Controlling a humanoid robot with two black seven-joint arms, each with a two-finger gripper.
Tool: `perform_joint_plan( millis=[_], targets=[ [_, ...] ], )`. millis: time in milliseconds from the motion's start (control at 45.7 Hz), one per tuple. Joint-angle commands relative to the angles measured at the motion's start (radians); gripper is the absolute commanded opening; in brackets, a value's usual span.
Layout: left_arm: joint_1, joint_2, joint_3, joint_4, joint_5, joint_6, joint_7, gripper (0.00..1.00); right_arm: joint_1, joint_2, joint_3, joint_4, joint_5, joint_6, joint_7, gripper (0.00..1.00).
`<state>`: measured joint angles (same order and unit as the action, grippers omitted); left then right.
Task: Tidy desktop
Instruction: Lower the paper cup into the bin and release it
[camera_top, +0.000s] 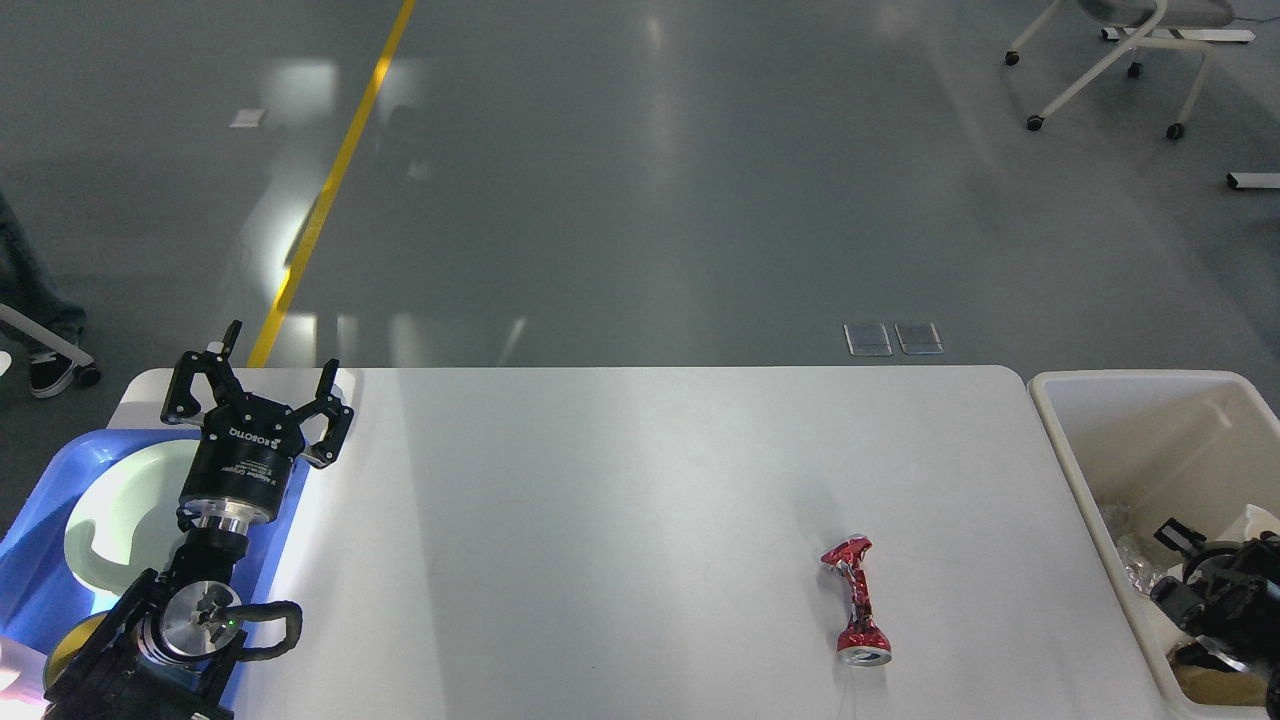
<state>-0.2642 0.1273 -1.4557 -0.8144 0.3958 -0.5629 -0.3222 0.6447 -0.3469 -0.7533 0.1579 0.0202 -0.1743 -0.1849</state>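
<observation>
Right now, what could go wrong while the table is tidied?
The crushed red can lies loose on the table; it may roll or slip when gripped. The right gripper sits low inside the bin among trash and could snag on the way out.

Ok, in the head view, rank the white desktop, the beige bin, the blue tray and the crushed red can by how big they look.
1. desktop
2. beige bin, cut off by the frame edge
3. blue tray, also cut off and partly hidden, so its place against the bin is unsure
4. crushed red can
</observation>
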Motion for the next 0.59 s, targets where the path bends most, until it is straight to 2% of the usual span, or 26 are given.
perform_joint_plan(
  millis=[0, 416, 569],
  targets=[
    [0.0, 0.0, 0.0, 0.0, 0.0, 0.0, 0.0, 0.97, -0.003, -0.001, 0.002, 0.002, 0.0, -0.036, -0.001, 1.0],
    [-0.001, 0.002, 0.0, 0.0, 0.0, 0.0, 0.0, 0.97, 0.015, -0.012, 0.011, 0.026, -0.009, -0.024, 0.001, 1.0],
    [0.0, 0.0, 0.0, 0.0, 0.0, 0.0, 0.0, 0.97, 0.144, -0.081, -0.005, 0.144, -0.068, -0.001, -0.001, 1.0]
  ],
)
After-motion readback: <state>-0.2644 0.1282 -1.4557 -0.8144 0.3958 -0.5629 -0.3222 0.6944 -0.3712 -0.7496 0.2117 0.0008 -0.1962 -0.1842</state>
